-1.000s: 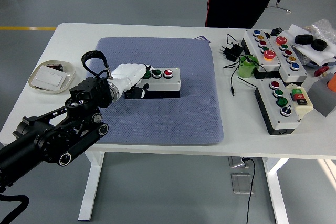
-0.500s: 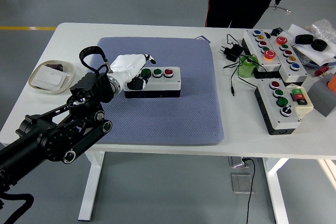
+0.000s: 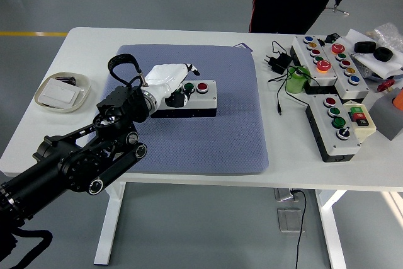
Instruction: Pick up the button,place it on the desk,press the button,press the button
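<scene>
Left hand [image 3: 171, 80] is rising over the left end of the button box [image 3: 192, 97], fingers curled well above its top; we see no grasp. We locate the box on the blue mat [image 3: 208, 137], mid-table.

- the mat [image 3: 208, 137] is blue-grey cloth, matt, with a fine dotted weave.
- the table [image 3: 189, 174] has a smooth white top with a faint sheen.
- the button box [image 3: 195, 102] looks like pale plastic on a black base, its caps glossy.
- the left hand [image 3: 169, 80] has a smooth, glossy white shell.
- the left arm [image 3: 82, 162] is matt black.
</scene>
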You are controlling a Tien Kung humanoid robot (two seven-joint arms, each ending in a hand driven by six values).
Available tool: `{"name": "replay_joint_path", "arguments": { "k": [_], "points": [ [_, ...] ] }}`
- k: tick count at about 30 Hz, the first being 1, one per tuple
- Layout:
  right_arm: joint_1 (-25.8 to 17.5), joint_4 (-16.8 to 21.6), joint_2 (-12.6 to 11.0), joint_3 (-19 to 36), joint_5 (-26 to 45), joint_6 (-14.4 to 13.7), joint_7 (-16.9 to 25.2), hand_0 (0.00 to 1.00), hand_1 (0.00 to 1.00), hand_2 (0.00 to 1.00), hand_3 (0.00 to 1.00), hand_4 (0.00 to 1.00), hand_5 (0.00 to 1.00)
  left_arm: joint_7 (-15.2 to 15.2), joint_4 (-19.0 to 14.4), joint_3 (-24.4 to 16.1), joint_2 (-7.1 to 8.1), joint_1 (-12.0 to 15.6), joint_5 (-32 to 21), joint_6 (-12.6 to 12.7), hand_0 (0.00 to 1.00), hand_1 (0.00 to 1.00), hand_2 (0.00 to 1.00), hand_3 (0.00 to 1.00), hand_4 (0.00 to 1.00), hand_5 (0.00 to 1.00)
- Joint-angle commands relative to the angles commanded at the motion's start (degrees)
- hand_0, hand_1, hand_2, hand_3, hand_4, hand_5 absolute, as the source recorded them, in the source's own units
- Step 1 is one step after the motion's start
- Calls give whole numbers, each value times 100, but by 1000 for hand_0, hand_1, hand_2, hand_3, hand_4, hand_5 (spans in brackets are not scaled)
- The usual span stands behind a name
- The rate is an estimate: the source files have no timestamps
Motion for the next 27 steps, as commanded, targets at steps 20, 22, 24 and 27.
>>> {"name": "replay_joint_path", "arguments": {
  "k": [20,22,24,27],
  "points": [
    [-30,0,-12,-49,16,-4,-5,643,508,549,593,252,355,6,77,153,-11,123,-99,46,2,2,4,774,450,2],
    [-31,0,-12,-52,20,-3,-3,643,508,549,593,252,355,6,76,159,-19,129,-105,48,2,2,4,774,450,2],
    [-26,0,-11,-52,17,-2,-1,643,508,549,593,252,355,5,71,162,-26,127,-108,53,2,2,4,774,450,2],
    [-15,0,-7,-46,14,-2,2,643,508,549,593,252,355,2,79,178,-38,108,-110,56,2,2,4,768,450,2]
  ]
}}
